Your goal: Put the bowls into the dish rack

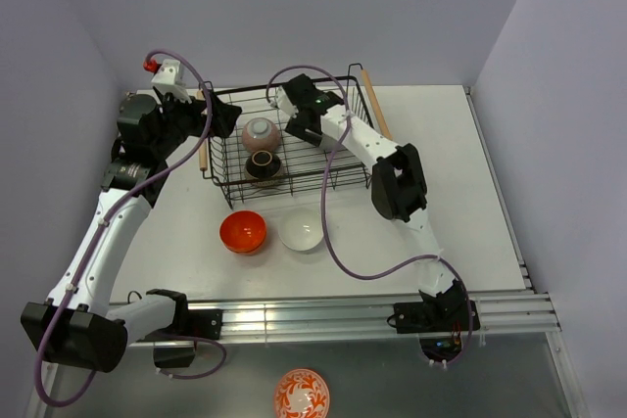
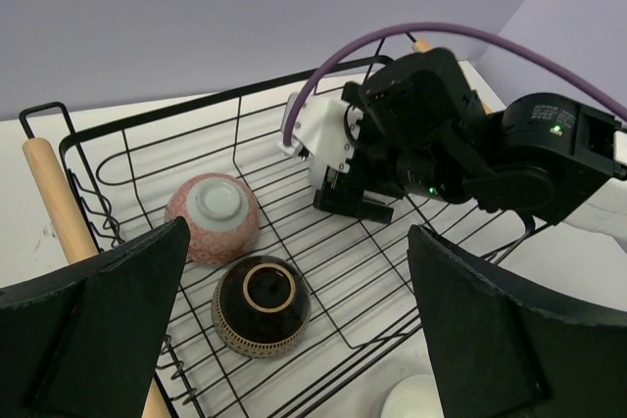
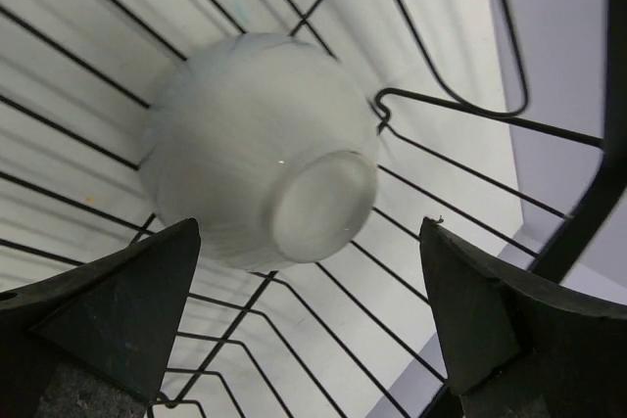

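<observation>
Right pincer (image 3: 309, 325) stood wide open, low inside the dish rack (image 1: 304, 165) toward its far side. Its two black fingers (image 3: 108, 320) flanked an overturned white bowl (image 3: 257, 175) without touching it. That bowl lay foot-ring up on the ridged wire bottom, beside a bent wire loop of the rack wall.

Left pincer (image 2: 299, 271) was also spread wide and gripped nothing. It hung over the rack's left end, just inside the wooden handle (image 2: 57, 205).

Two more bowls sat upside down in the left half of the rack:
- pinkish bowl (image 1: 261, 132), toward the far side
- dark patterned bowl (image 1: 263, 165), just in front of it; the two were close, contact not clear

Outside the rack, on the table (image 1: 441, 193) and just before the rack's near wall:
- orange bowl (image 1: 243, 231), upright
- second white bowl (image 1: 302, 231), upright, just right of the orange one, apart from it

An orange-and-white patterned bowl (image 1: 302, 394) sat on the near side of the arm rail, well apart from the rest.
</observation>
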`<state>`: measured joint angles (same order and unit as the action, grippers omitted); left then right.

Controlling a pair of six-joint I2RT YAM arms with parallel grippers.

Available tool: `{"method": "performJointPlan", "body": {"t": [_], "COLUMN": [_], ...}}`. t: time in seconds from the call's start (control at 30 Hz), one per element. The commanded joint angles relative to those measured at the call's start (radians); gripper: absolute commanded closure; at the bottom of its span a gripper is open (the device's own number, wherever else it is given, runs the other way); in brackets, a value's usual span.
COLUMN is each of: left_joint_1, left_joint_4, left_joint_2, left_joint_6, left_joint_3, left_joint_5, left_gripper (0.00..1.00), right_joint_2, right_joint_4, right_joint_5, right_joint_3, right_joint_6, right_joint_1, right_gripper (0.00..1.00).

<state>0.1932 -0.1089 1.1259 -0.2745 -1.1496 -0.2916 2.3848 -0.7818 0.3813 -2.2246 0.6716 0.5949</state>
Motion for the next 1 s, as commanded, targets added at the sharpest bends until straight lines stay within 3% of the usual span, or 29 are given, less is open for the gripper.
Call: {"method": "performJointPlan", "body": {"t": [0.0, 0.17, 0.33, 0.43, 0.47, 0.53, 0.57, 0.63, 0.97], "left_joint_1": [-0.008, -0.008, -0.009, -0.011, -0.011, -0.011, -0.011, -0.011, -0.012], "left_joint_4": [-0.009, -0.009, -0.02, -0.026, -0.026, -0.023, -0.018, -0.012, -0.011], "left_joint_2": [0.003, -0.009, -0.021, -0.025, -0.023, -0.02, -0.018, -0.012, -0.032], "left_joint_6": [-0.015, -0.015, -0.015, -0.015, -0.015, -0.012, -0.015, -0.02, -0.012], "left_joint_3": [-0.042, -0.033, -0.029, -0.03, -0.03, -0.035, -0.036, -0.042, -0.03], "left_joint_5": [-0.024, -0.035, -0.04, -0.041, -0.041, -0.044, -0.041, -0.043, -0.098], "left_gripper": [0.01, 0.01, 0.01, 0.01, 0.01, 0.01, 0.01, 0.01, 0.01], "right_joint_2": [-0.061, -0.163, -0.262, -0.289, -0.292, -0.292, -0.292, -0.282, -0.179], "right_joint_4": [0.039, 0.052, 0.033, -0.037, -0.057, -0.106, -0.112, -0.14, -0.166], "right_joint_5": [0.047, -0.082, -0.261, -0.362, -0.377, -0.436, -0.458, -0.475, -0.525], "right_joint_3": [-0.063, -0.029, -0.012, -0.029, -0.029, -0.015, -0.003, 0.016, 0.008], "right_joint_6": [-0.012, -0.096, -0.187, -0.247, -0.269, -0.294, -0.319, -0.342, -0.441], "right_joint_1": [-0.021, -0.024, -0.024, -0.024, -0.024, -0.024, -0.027, -0.027, -0.076], "right_gripper": [0.0, 0.04, 0.27, 0.47, 0.61, 0.77, 0.9, 1.0, 1.0]}}
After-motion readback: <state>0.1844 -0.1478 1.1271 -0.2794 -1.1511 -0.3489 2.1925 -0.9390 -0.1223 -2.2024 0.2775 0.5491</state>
